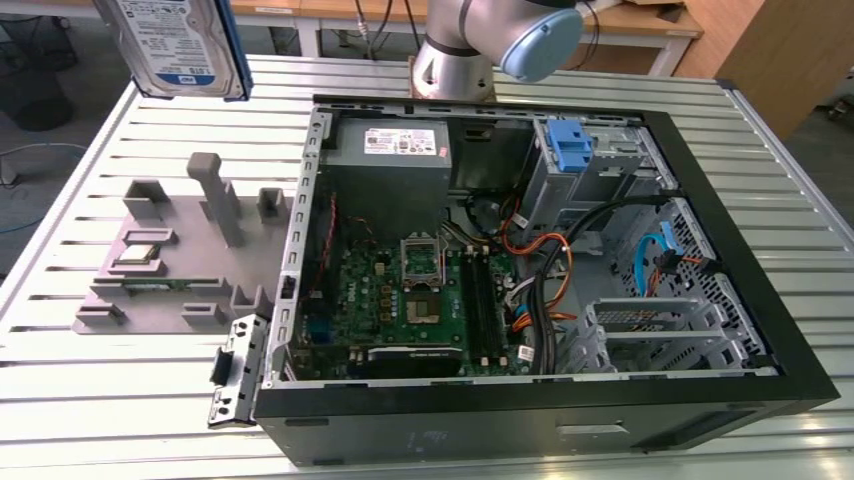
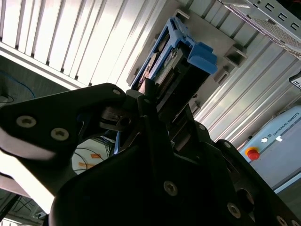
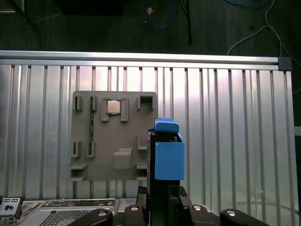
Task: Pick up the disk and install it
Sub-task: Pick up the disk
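Your pincer [image 3: 162, 195] is clamped on the disk [image 1: 180, 45], aloft over the tabletop's [image 1: 80, 400] far corner, the exterior view's left. Judged rigid, weighty, shock-sensitive — hold by its bracketed edges.

Holding the disk [image 3: 168, 160] edge-on in the gripper [image 3: 162, 195], in front of one edge of the grey fixture plate [image 3: 115, 141]. Seated in a slot of that plate, a square chip [image 3: 113, 107]; under the plate, slatted table [image 3: 225, 132].
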{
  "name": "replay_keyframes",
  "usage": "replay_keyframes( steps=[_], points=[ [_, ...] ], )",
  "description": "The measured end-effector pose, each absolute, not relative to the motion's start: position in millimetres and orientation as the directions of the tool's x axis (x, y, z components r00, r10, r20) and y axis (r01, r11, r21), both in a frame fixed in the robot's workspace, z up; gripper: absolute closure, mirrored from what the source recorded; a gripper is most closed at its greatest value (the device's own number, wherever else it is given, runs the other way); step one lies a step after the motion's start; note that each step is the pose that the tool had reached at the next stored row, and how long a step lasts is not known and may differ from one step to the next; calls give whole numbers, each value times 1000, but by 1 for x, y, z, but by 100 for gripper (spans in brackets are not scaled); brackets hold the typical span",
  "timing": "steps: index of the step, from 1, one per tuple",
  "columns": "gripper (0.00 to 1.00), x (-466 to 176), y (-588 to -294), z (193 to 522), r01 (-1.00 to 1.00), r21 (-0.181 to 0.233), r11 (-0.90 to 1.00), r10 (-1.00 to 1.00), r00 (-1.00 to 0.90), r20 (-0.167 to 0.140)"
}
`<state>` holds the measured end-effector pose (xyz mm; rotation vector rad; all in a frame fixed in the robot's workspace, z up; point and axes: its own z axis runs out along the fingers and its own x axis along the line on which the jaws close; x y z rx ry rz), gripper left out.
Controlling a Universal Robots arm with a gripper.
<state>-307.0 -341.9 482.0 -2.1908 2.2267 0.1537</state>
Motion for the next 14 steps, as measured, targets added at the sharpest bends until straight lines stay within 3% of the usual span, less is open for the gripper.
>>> replay_keyframes(
  steps=[14],
  points=[
    [65,-301,-342,482,-998,60,14,-997,-19,-80]
  ],
)
